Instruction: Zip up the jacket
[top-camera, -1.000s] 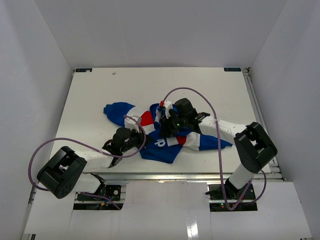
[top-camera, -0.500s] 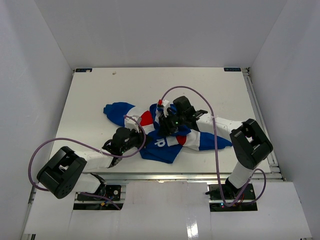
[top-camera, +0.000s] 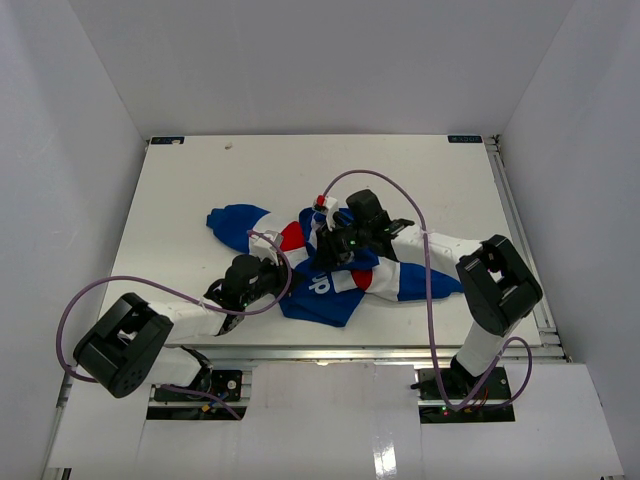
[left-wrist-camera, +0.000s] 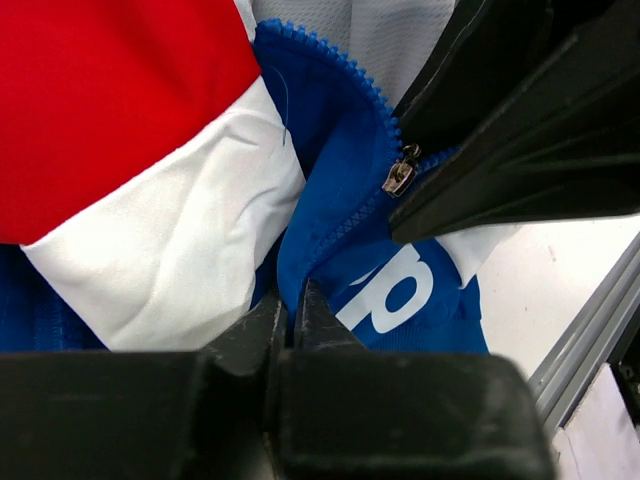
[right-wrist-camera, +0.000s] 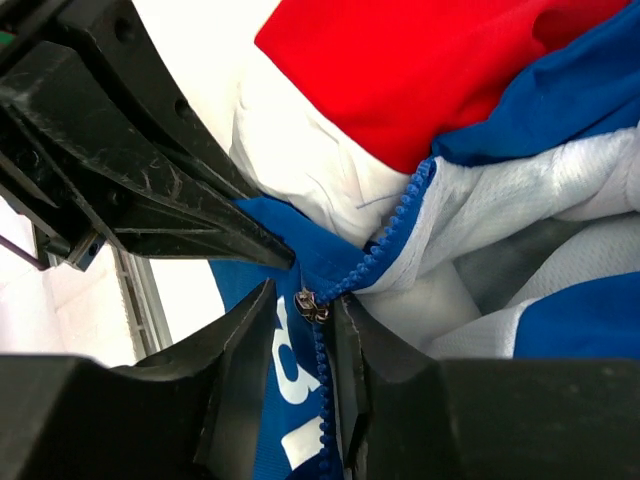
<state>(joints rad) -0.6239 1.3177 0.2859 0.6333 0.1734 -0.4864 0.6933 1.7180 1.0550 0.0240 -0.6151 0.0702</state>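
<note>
The jacket (top-camera: 322, 288), royal blue with white and red panels, lies crumpled near the table's front. Its blue front panel with white lettering (left-wrist-camera: 395, 300) faces the left arm. My left gripper (left-wrist-camera: 290, 298) is shut on a fold of blue fabric at the jacket's lower edge (top-camera: 268, 280). My right gripper (right-wrist-camera: 305, 295) reaches in from the right, and its fingers stand apart on either side of the metal zipper slider (right-wrist-camera: 313, 305). The slider touches the right-hand finger, with a gap to the other. Above the slider (left-wrist-camera: 400, 175) the blue zipper teeth (right-wrist-camera: 395, 230) part.
The white table (top-camera: 200, 190) extends behind and to the left of the jacket. A metal rail (left-wrist-camera: 590, 335) runs along its near edge, close to the jacket's hem. Purple cables (top-camera: 380, 180) arc over both arms. Grey walls enclose the table on three sides.
My right gripper has shifted slightly left over the jacket and its jaws have narrowed around the zipper slider. The left gripper has stayed in place on the fabric.
</note>
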